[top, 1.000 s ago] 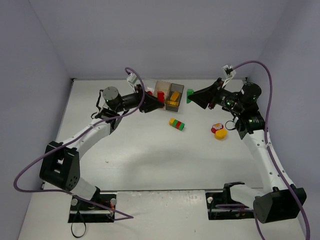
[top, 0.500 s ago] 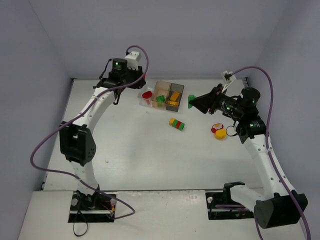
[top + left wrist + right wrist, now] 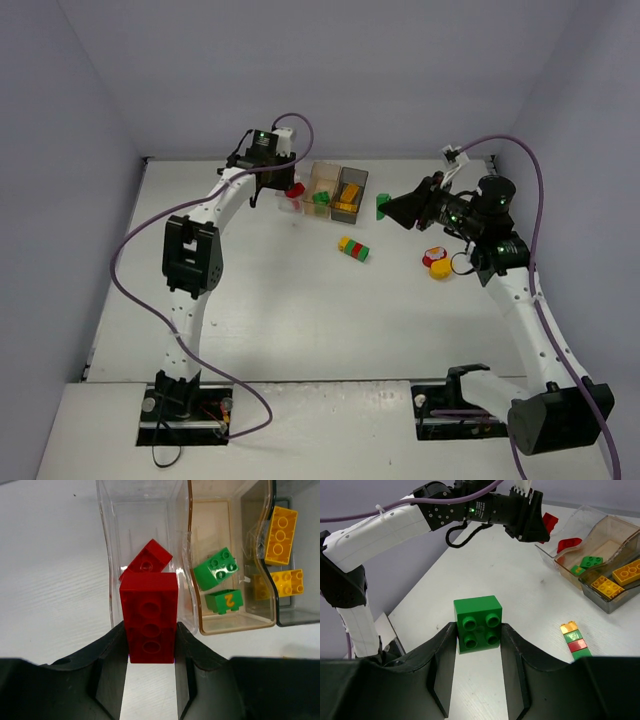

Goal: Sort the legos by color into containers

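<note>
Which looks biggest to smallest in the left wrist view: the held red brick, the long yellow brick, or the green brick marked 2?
1. red brick, though it is nearest the camera, which enlarges it
2. long yellow brick
3. green brick marked 2

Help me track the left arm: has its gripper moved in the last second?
Yes. The left gripper, shut on a red brick, has swung toward the far wall, judged against the clear container in the top view.
</note>
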